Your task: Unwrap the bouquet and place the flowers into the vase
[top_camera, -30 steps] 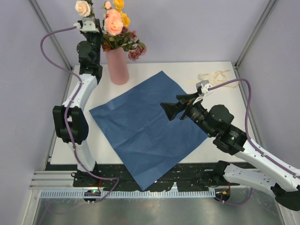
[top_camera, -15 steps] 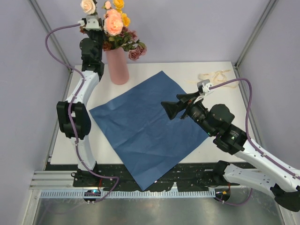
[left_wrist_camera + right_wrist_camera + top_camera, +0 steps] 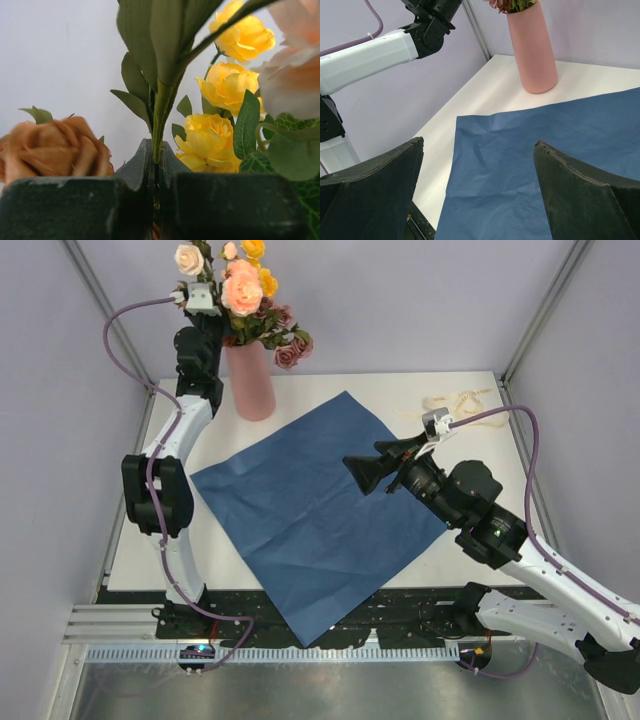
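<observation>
Diffuse light brightens the white worktop without glare. The matte salmon-pink cylinder vase near its far left corner casts only a faint, soft shadow. In the left wrist view the yellow artificial roses are crisp, the orange-peach rose at the left edge is smeared, and the pale peach bloom at the right is defocused and washed out. The dark fingers in the right wrist view look soft-edged.

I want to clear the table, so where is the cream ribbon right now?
In the top view, the cream ribbon lies loose at the white table's far right, off the blue paper and just beyond the open right gripper.
</observation>
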